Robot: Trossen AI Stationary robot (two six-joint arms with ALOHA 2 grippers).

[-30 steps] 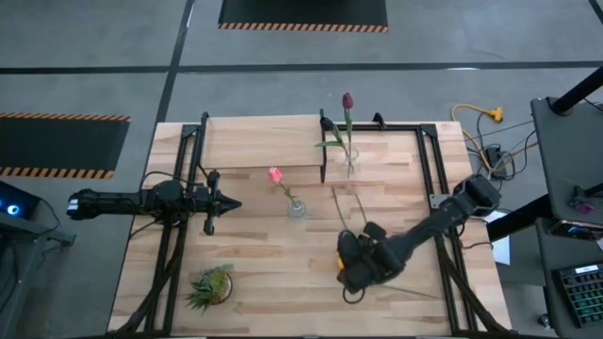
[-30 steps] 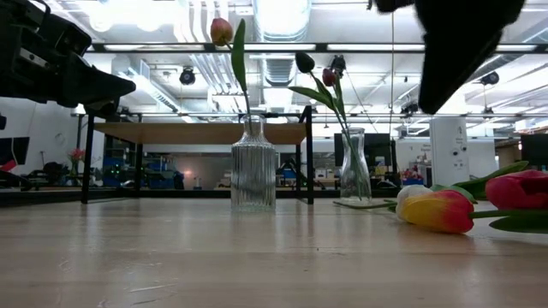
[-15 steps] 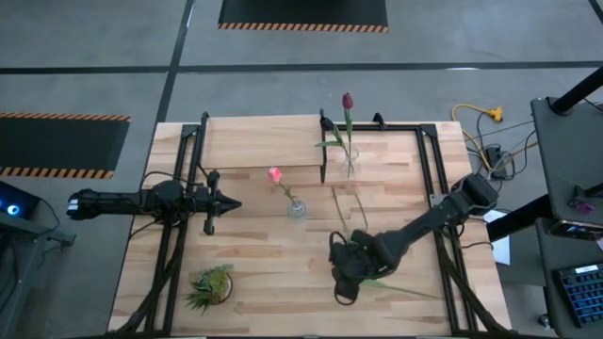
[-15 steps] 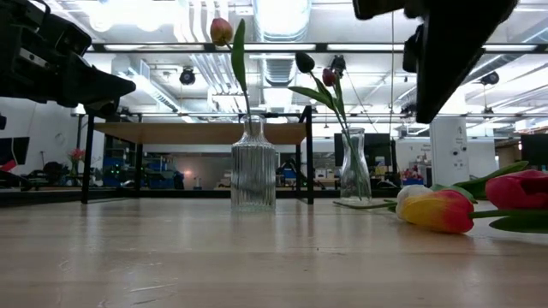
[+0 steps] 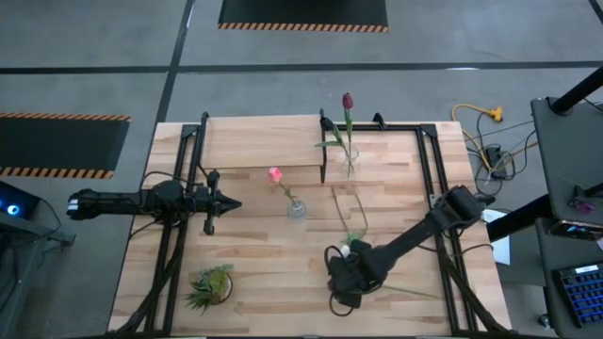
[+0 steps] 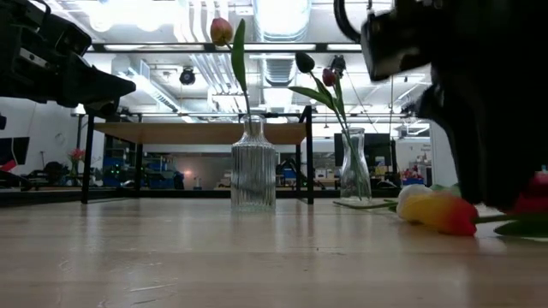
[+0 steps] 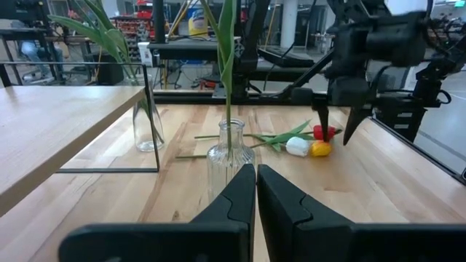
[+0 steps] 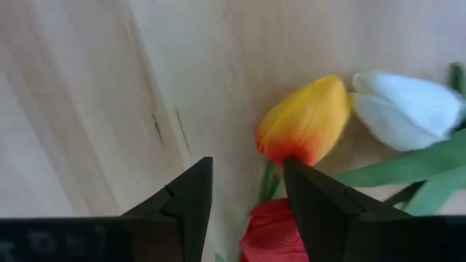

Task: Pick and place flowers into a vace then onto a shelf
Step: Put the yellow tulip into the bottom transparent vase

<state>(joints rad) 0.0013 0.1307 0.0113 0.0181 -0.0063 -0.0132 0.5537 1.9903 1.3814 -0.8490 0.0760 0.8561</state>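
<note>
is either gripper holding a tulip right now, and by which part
Nothing is held. The right gripper hangs open over the orange-yellow tulip lying on the table; the left gripper is shut and empty.

red tulip (image 8: 271,231) cut off at frame edge — stems hidden behind right arm (image 6: 488,111)

Six tulips (image 7: 306,146), two glass vases (image 5: 297,208), one tuft plant (image 5: 209,286).
</note>
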